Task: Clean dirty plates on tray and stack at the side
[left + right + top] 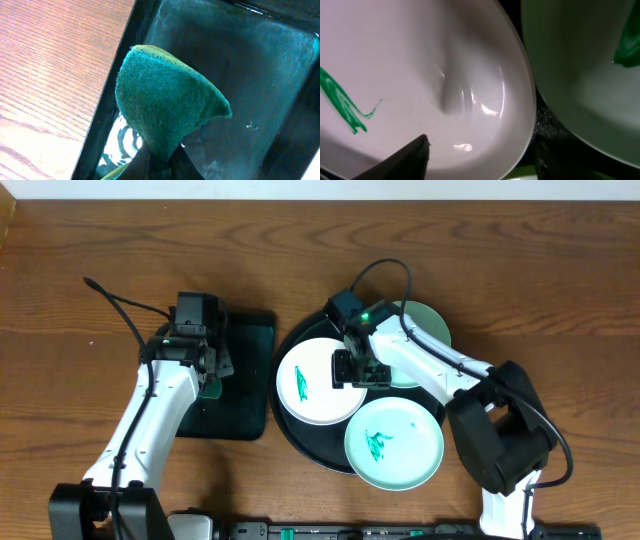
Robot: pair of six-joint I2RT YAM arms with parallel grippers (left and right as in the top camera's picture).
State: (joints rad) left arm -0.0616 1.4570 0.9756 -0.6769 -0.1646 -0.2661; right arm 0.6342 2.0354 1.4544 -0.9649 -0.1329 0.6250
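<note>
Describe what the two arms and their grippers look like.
The left arm and right arm match: smooth white links between bulky black joints. A thin black cable trails from the left wrist, and another cable loops above the right. Each wrist shows a small green light. The left gripper and right gripper are black, with dark jaws.

We see a brown wooden table with flowing dark grain, evenly lit; a narrow pale strip runs beyond its far edge.

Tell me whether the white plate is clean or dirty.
Dirty: the white plate shows a green smear on its left half, not wiped off.
</note>
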